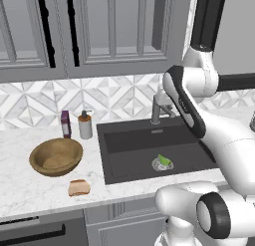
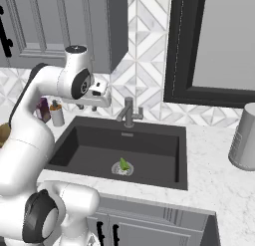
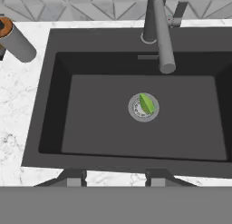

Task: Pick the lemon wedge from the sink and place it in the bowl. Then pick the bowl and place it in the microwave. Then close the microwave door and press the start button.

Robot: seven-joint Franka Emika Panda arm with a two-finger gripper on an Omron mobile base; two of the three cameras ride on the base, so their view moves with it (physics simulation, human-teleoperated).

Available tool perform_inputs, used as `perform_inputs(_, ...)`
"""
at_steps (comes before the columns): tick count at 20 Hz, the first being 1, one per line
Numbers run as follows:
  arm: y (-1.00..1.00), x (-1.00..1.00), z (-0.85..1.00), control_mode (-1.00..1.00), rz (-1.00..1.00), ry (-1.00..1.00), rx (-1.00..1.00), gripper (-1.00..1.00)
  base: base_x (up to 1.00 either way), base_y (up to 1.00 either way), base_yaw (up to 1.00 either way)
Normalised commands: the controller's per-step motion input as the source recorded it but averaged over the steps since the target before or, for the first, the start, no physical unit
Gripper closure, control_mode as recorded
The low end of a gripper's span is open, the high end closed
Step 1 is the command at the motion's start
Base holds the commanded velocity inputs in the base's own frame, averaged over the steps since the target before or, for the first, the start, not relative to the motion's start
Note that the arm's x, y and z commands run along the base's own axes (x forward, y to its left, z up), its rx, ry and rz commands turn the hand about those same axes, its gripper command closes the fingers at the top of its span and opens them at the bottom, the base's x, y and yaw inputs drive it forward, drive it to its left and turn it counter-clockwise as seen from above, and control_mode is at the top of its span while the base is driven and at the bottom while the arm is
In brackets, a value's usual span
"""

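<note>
The lemon wedge is a small yellow-green piece lying on the round metal drain of the dark sink. My gripper hangs high above the sink's left part, looking straight down into it. It is open with nothing between its fingertips. The brown wooden bowl stands empty on the counter left of the sink. A window shows as a dark-framed opening at the upper right.
A grey faucet reaches over the back of the sink. A soap dispenser and a purple bottle stand behind the bowl. A bread slice lies in front of it. A grey canister stands at the right.
</note>
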Motion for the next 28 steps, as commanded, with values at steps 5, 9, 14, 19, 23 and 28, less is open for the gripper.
perform_inputs(5,0.00,0.00,-0.07,-1.00,0.00,-0.07,0.02,-1.00,0.00,0.00,0.00)
perform_inputs(9,0.21,0.00,-0.54,-1.00,0.00,0.02,-0.11,-1.00,0.00,0.00,0.00)
perform_inputs(14,0.80,0.03,-1.00,-1.00,-0.03,0.16,-0.41,-1.00,0.00,0.00,0.00)
perform_inputs(19,0.47,0.29,-1.00,-1.00,0.00,0.27,-0.50,-1.00,0.00,0.00,0.00)
perform_inputs(23,0.01,0.73,-1.00,-1.00,0.00,0.30,-0.22,-1.00,0.00,0.00,0.00)
perform_inputs(28,-0.40,0.57,-0.77,-1.00,0.00,0.24,-0.02,-1.00,0.00,0.00,0.00)
